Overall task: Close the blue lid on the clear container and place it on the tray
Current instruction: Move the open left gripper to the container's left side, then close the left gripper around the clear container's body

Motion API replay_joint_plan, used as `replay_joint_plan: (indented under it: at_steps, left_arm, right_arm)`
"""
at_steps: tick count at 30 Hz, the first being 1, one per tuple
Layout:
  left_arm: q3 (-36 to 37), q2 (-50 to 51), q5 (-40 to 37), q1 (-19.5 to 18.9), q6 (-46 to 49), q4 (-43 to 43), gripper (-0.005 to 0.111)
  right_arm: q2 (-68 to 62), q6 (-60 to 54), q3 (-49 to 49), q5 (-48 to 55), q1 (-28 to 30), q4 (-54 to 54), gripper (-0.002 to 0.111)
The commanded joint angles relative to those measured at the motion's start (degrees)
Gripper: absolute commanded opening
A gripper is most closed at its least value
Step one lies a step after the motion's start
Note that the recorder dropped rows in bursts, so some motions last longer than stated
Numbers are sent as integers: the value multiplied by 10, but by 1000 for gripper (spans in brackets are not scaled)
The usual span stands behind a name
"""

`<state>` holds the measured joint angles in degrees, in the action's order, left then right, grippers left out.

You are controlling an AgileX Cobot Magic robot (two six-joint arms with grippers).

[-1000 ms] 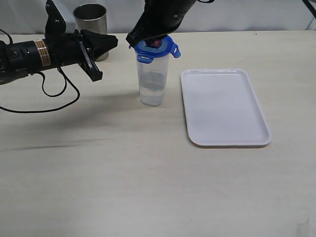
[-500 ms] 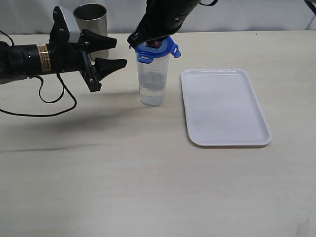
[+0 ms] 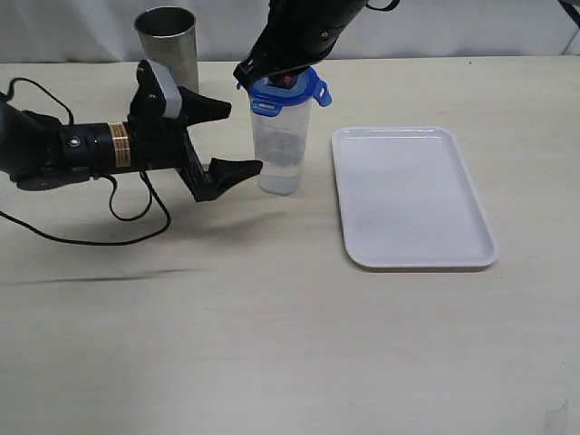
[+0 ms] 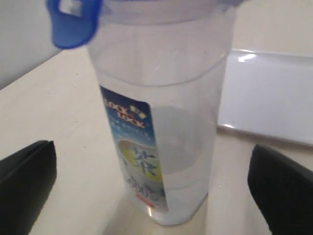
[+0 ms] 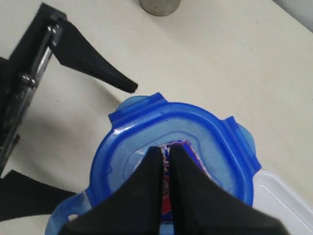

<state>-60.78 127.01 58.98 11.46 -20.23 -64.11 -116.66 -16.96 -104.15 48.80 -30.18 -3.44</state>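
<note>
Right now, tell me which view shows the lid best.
The right wrist view: it looks down on the lid, showing its flaps and label, though the shut right hand covers part. The exterior view shows it small, side-on atop the container. The left wrist view catches only one flap and the rim.

Bare table point(image 3: 272, 344) separates the clear container point(image 3: 278, 154) from the tray point(image 3: 412, 195); the metal cup point(image 3: 168, 41) stands well apart.

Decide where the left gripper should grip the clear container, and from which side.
Probably its mid-wall, level, from the side away from the tray. The clear container stands upright, its top is taken by the blue lid with the shut right gripper on it, and the open left gripper faces that side.
</note>
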Motion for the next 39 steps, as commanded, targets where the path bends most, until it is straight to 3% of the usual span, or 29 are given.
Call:
replay_joint_plan:
  at_steps: [1,13,39]
  left_arm:
    - [-6,20,22,29,40,53,102]
    - [-81,86,0,92,55,135,102]
    - [-81,86,0,93,54,152,102]
  right_arm:
    - [-4,2,9,22,2,9,6]
    - [-4,2,9,23,2,9,6]
    - [-4,11,9,33,2,9,6]
